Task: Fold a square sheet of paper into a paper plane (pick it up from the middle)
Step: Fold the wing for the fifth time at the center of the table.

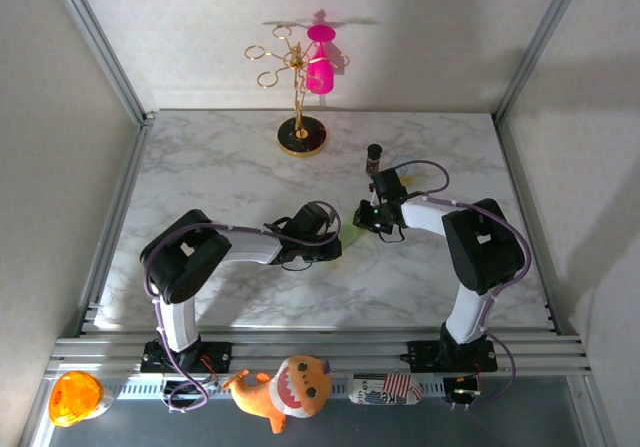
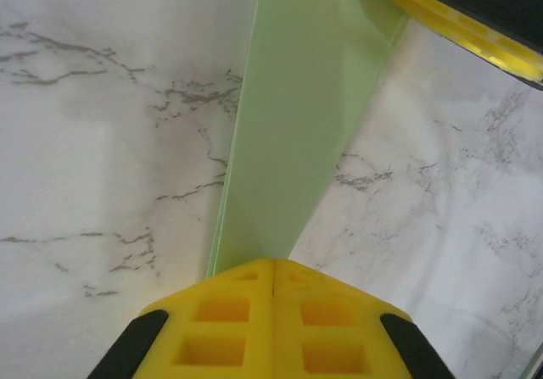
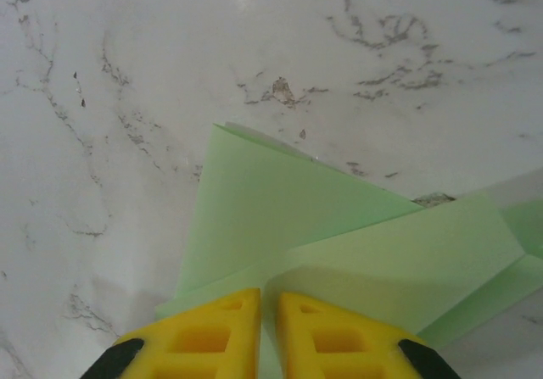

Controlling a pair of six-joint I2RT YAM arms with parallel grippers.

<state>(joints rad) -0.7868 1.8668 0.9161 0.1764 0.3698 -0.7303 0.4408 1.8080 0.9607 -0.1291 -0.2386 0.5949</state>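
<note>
One grip on one plane (image 2: 297, 125). Clamps it in left gripper (image 2: 273, 267): yellow fingers (image 2: 212, 332) pressed flush, no gap along the seam, pale green paper running out from between the tips. Not yet pinched in right gripper (image 3: 270, 301): fingers (image 3: 339, 341) a thin slit apart, folded layers coming straight out of that slit.

Ahead of left gripper, reads as a long narrow green band, slim at the tips and broadening farther out, reaching as far as right gripper's yellow finger, ahead and to the right. Cannot tell from here whether lifted off the table (image 2: 93, 158) or lying on it.

Ahead of right gripper, fans into overlapping flaps: one pointed flap ahead and slightly left, a wider layer sweeping off to the right, a crease between them. White marble with grey veins all round and beyond.

From above, meets tip to tip: left gripper just left of right gripper, elbows bent outward, a faint sliver of green between the two. Just beyond right gripper, a small dark post (image 1: 375, 155), upright, apart from the fingers. Farther beyond both, near the far edge, a gold stand (image 1: 301, 135) carrying a pink cup (image 1: 320, 72). Behind both grippers, past the arm bases, a plush toy (image 1: 285, 387), a can (image 1: 385, 388) to its right and an orange ball (image 1: 75, 397) well off to the left.
</note>
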